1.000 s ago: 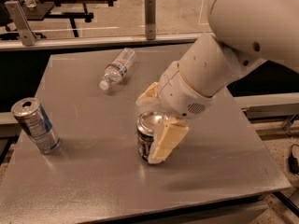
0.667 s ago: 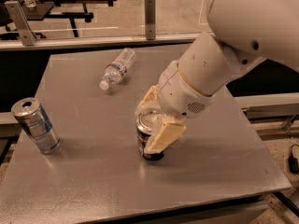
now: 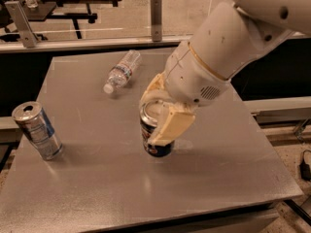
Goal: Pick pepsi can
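The pepsi can (image 3: 154, 139), short and dark blue with a silver top, is near the middle of the grey table (image 3: 97, 178). My gripper (image 3: 158, 111) comes down from the upper right and is shut on the can. One cream finger (image 3: 171, 125) lies across the can's front and the other (image 3: 150, 89) is behind it. The can is slightly tilted, and its base looks just off the table surface.
A taller, slim silver-and-blue can (image 3: 37, 130) stands near the table's left edge. A clear plastic water bottle (image 3: 121, 72) lies on its side at the back of the table. A rail with metal posts (image 3: 155, 18) runs behind the table.
The fingers have closed tighter around the pepsi can. The can now sits slightly higher and more tilted than before.
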Motion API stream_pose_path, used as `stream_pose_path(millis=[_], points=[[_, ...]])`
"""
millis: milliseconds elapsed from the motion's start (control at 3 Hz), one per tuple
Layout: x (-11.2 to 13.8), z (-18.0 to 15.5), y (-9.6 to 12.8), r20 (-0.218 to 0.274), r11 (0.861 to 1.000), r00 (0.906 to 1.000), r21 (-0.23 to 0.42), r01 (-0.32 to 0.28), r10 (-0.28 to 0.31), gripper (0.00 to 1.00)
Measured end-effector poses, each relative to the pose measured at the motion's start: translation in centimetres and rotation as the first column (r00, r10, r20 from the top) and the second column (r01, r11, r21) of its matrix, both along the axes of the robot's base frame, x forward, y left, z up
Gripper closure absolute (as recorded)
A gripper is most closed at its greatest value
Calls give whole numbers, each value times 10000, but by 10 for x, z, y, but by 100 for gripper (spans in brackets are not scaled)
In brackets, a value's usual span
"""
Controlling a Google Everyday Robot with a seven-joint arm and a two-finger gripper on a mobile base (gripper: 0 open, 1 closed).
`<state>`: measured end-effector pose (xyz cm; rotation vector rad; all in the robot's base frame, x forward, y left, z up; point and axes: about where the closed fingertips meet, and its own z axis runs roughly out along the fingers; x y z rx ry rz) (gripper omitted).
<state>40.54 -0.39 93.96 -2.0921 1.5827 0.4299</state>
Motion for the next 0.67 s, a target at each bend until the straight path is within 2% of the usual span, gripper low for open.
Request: stream_pose_path(millis=[333,667], points=[[-5,71,2,203,9976,9983,407,-560,552,100],[-5,71,2,204,9976,9983,408,-560,552,100]])
